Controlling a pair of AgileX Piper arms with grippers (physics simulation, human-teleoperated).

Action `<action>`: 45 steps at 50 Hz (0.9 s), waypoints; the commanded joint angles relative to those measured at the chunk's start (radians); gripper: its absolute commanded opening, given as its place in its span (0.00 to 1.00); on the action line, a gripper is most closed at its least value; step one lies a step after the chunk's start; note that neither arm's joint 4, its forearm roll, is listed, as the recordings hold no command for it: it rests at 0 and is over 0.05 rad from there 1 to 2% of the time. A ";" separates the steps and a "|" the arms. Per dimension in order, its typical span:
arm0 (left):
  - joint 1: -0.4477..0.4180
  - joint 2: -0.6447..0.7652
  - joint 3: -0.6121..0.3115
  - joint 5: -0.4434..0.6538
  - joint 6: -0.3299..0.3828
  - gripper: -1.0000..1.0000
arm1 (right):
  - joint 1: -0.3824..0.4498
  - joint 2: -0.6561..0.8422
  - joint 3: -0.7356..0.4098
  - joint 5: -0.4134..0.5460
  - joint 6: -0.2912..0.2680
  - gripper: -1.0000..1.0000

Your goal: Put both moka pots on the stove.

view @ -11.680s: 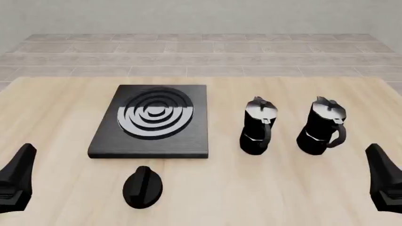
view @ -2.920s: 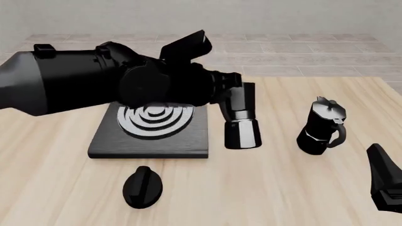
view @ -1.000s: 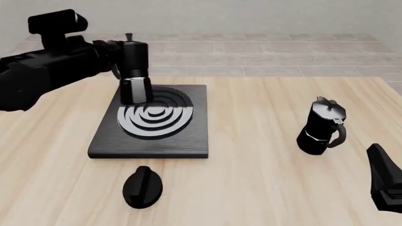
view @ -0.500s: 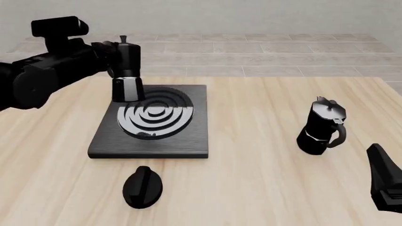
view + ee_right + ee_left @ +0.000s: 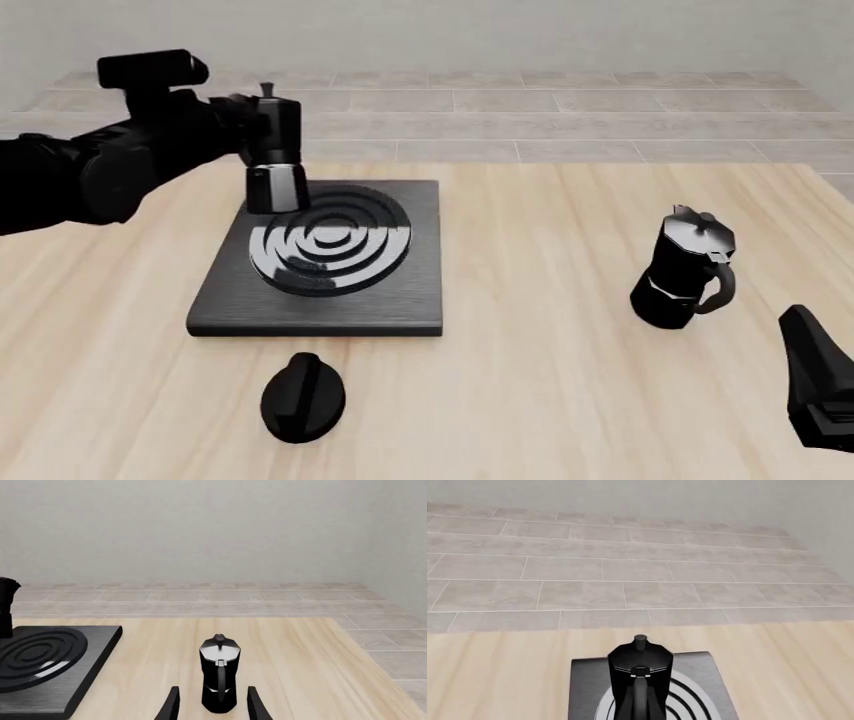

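Front view: first moka pot [image 5: 276, 150] is gripped by left gripper [image 5: 240, 135], shifted slightly right over stove [image 5: 320, 257] rear-left, not yet released. Second pot [image 5: 683, 268] untouched at right; right gripper [image 5: 212, 705] open.

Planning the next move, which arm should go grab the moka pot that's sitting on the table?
The right. Its open gripper already faces the moka pot on the table, while the left gripper is occupied holding the other pot above the stove.

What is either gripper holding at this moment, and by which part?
The left gripper holds one moka pot by its handle, above the stove. The right gripper holds nothing; its fingers are open.
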 commanded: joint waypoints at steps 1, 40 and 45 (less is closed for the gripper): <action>0.008 0.050 -0.065 -0.035 0.010 0.00 | 0.000 0.000 0.000 0.000 0.000 1.00; 0.021 0.157 -0.092 -0.096 0.052 0.00 | 0.000 0.000 0.000 0.000 0.000 1.00; 0.013 0.162 -0.080 -0.095 0.059 0.00 | 0.000 0.000 0.000 0.000 0.000 1.00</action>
